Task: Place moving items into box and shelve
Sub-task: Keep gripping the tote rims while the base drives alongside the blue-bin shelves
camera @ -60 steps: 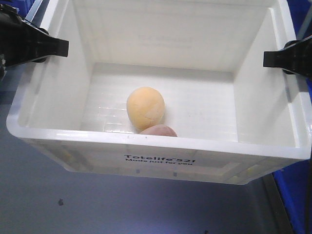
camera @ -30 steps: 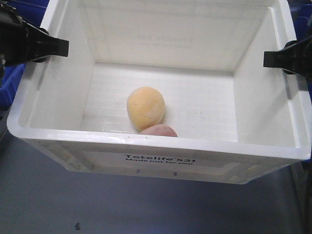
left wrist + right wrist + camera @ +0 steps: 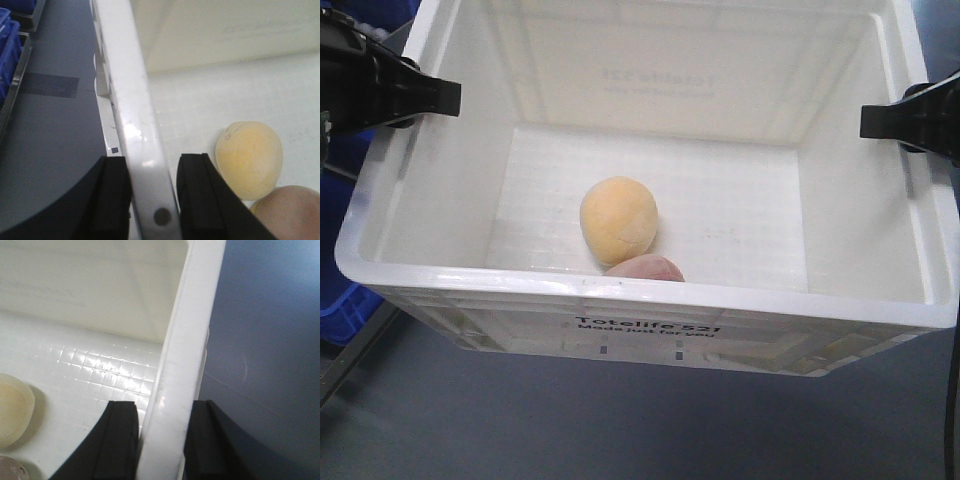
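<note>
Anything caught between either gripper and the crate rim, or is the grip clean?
Nothing visible. The left gripper straddles the left rim of the white crate directly; the right gripper does the same on the right rim. The yellow-orange lump and the pinkish lump lie inside, clear of both.

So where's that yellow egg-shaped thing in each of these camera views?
Front-facing: the yellow lump sits mid-picture on the floor of the box, near the front wall.
Left wrist: the lump is lower right, inside the rim.
Right wrist: only its edge shows, lower left.
Shared landmark: the box's white rim.
</note>
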`<state>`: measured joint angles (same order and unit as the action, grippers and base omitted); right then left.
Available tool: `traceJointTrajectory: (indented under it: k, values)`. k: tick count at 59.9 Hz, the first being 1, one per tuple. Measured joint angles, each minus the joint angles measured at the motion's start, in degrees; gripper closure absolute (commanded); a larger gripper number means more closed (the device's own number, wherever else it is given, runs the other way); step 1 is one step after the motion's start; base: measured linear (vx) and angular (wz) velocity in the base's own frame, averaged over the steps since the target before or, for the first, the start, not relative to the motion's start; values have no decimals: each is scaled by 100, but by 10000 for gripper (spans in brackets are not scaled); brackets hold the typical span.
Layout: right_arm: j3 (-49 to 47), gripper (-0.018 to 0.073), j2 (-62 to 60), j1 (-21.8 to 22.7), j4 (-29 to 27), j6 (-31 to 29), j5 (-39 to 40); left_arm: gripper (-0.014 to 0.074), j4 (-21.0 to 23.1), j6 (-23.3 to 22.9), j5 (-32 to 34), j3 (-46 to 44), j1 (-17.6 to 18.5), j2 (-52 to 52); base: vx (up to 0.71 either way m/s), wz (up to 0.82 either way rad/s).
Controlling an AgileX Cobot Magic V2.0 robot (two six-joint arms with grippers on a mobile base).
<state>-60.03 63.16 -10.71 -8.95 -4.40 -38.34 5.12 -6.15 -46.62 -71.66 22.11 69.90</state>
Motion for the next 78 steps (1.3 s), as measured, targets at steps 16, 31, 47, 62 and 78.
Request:
traceJointTrajectory:
  k: [16,31,47,62,78]
  values:
    - [0,565,0,0,0,0,0,603,0,0,0,0,0,0,21,61]
    - [0,565,0,0,2,0,0,603,0,0,0,0,0,0,18,67]
    - [0,565,0,0,2,0,0,603,0,0,0,0,0,0,18,68]
    - [0,565,0,0,2,0,0,603,0,0,0,0,0,0,16,62]
    - [0,565,0,0,2,0,0,603,0,0,0,0,0,0,13,52]
